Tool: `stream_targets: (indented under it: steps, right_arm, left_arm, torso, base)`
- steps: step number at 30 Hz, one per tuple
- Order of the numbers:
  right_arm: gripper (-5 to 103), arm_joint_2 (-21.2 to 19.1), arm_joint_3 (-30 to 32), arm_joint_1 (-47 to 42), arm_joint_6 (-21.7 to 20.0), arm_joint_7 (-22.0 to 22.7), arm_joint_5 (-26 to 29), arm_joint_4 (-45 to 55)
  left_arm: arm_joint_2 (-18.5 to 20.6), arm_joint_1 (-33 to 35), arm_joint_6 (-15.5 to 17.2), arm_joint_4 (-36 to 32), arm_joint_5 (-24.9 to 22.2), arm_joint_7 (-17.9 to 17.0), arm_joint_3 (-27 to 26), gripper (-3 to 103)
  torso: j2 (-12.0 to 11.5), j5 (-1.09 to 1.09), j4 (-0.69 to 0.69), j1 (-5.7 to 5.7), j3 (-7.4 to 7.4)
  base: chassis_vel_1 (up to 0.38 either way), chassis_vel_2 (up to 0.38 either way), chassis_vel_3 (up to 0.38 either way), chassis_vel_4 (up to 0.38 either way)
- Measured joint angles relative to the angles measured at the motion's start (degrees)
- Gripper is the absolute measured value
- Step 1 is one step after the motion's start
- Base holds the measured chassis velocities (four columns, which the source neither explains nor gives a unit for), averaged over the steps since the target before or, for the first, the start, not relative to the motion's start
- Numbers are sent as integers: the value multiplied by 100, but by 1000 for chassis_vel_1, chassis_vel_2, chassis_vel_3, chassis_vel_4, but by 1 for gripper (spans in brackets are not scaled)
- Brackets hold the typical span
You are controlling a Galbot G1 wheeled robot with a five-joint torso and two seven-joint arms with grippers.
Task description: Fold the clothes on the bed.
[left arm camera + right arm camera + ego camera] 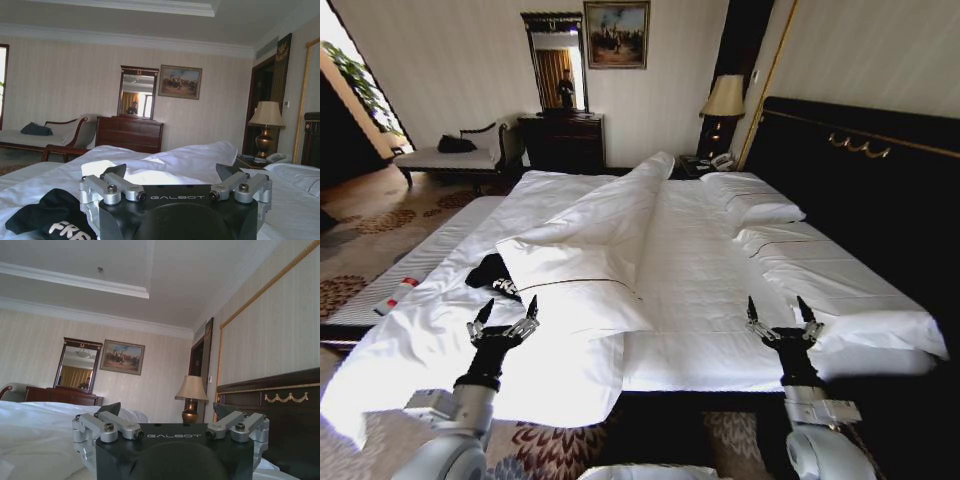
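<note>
The black T-shirt (490,273) lies crumpled on the white sheet near the bed's (720,290) left edge as the robot faces it, just beside the folded-back corner of the white duvet (590,250); in the left wrist view the same bunched shirt (52,217) shows part of its white lettering and sits close in front of that arm's gripper. The left gripper (504,318) hangs low over the near part of the bed, a little short of the shirt and not touching it, its two fingers spread apart with nothing between them. The right gripper (782,318) hovers over the bare sheet on the other side — well apart from the shirt — its fingers likewise spread and empty. Two white pillows (765,210) lie against the dark headboard (880,170). Beyond the bed stand a table lamp (723,105), a dark wooden dresser (562,140) under a mirror (556,62), a framed painting (617,34) and a cushioned chaise (450,157).
</note>
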Motion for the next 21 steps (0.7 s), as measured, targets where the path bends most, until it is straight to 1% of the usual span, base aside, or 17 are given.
stream_targets:
  steps: [12,21]
  right_arm:
    - [100,-6,0,7,-4,4,-3,2]
    - [100,0,-12,14,1,4,-16,-42]
  left_arm:
    - [8,14,-8,0,9,-1,-3,100]
    - [-3,10,-13,0,29,-1,6,100]
  torso:
    - [0,0,0,0,0]
    - [1,0,0,0,0]
  base:
    - [19,20,-27,-20]
    - [42,57,-33,-62]
